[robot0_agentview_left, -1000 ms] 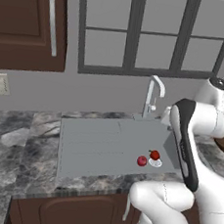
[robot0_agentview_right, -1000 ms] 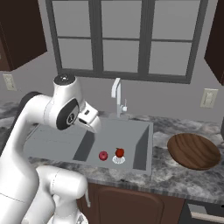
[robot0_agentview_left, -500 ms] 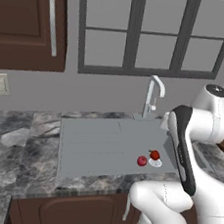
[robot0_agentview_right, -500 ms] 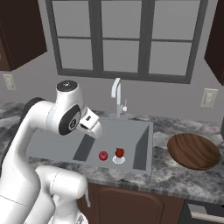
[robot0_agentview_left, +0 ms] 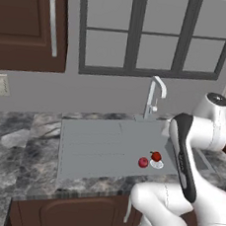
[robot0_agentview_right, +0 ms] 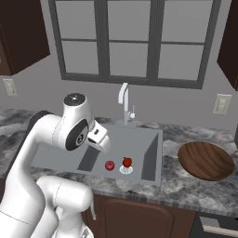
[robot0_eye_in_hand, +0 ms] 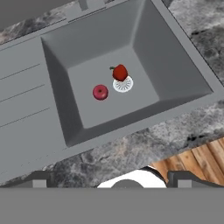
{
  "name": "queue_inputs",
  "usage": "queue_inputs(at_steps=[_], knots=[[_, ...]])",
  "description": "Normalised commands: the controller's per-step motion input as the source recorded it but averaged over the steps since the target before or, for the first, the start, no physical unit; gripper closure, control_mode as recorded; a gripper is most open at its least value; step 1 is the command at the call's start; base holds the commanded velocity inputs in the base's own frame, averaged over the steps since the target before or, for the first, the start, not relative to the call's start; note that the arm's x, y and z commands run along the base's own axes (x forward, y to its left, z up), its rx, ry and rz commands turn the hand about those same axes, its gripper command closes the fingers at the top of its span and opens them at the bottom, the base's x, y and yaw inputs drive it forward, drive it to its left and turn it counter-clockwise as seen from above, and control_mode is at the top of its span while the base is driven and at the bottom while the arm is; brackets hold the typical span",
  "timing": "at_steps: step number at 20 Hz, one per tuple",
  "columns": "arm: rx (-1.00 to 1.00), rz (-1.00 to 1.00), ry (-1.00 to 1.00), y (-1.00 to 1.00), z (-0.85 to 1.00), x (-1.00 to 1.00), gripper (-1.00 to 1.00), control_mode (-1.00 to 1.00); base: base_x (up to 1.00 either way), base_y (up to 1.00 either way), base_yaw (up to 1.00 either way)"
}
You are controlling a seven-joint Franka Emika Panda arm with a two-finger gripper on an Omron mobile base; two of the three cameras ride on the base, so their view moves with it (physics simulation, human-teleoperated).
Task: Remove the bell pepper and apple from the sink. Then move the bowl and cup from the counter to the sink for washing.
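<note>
Bright red bell pepper [robot0_eye_in_hand: 120, 72] sitting in the middle of the hand view, dark stem up, right against the round white drain [robot0_eye_in_hand: 123, 84], seemingly overlapping its upper edge. Pinkish apple [robot0_eye_in_hand: 100, 92] just lower left of it, near but apart, on the basin floor. Both still inside the grey sink [robot0_eye_in_hand: 173, 65], so the first part of the job not yet begun. Same pair low and right of centre in the left base view, pepper [robot0_agentview_left: 155, 156] beside apple [robot0_agentview_left: 143, 162], faucet [robot0_agentview_left: 154, 95] standing behind them.

Wooden bowl [robot0_agentview_right: 205, 160] at the right of the right base view, on the marbled counter [robot0_agentview_right: 186, 186], well apart from the basin. Green cup not made out anywhere.

Gripper [robot0_eye_in_hand: 111, 183] at the bottom of the hand view, fingers [robot0_eye_in_hand: 183, 179] spread as wide as they go, nothing between them; only the tips visible, so exact spacing hard to judge by eye.

Compared with half a second back: upper arm swung a little further over the basin in both base views, wrist block nearer the fruit, fruit unmoved. Reads as an approach toward the sink, probably lining up over the pepper or apple for a first pick, descent still needed.
</note>
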Motion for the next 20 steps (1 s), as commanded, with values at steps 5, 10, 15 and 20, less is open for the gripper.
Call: queue_inputs(at_steps=[5, 10, 15, 20], knots=[[0.00, 0.05, -0.02, -0.05, -0.20, 0.03, -1.00, -1.00, 0.00, 0.00, 0.00], [0.03, 0.07, 0.00, -0.04, -0.18, 0.11, -1.00, -1.00, 0.00, 0.00, 0.00], [0.03, 0.08, -0.01, -0.04, -0.17, 0.10, -1.00, -1.00, 0.00, 0.00, 0.00], [0.02, 0.05, 0.00, -0.09, -0.14, 0.22, -1.00, -1.00, 0.00, 0.00, 0.00]])
